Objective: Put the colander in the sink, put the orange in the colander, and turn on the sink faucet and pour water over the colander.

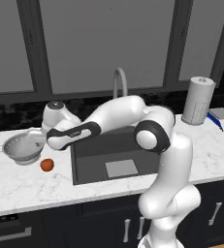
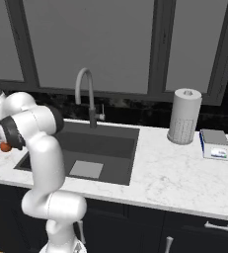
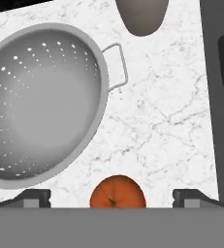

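Fingers (image 3: 111,198) — spread wide, released, grasping nothing; tips rise at either side of the hand view's lower edge, looking straight down on the surface (image 3: 162,126).

Orange (image 3: 117,192) — on the surface, directly between the two fingertips, touching neither. Round, no long axis; stem spot faces up toward the camera.

Colander (image 3: 38,104) — upright on the surface, mouth open toward the fingers, lying off beyond the finger on that side and ahead of it, just beside the orange but apart from it. Round bowl; its only axis is the line through the handles, and the handle in sight (image 3: 118,68) points toward the sink side.

Sink (image 3: 222,97) — dark basin edge on the opposite side of the fingers from the colander; nothing in it, seen from the left base view.

Judgement: the colander goes first, so the fingers, now centred over the orange, would need to shift sideways toward the colander's rim or near handle before closing.

Faucet (image 1: 119,80) — behind the sink, untouched.
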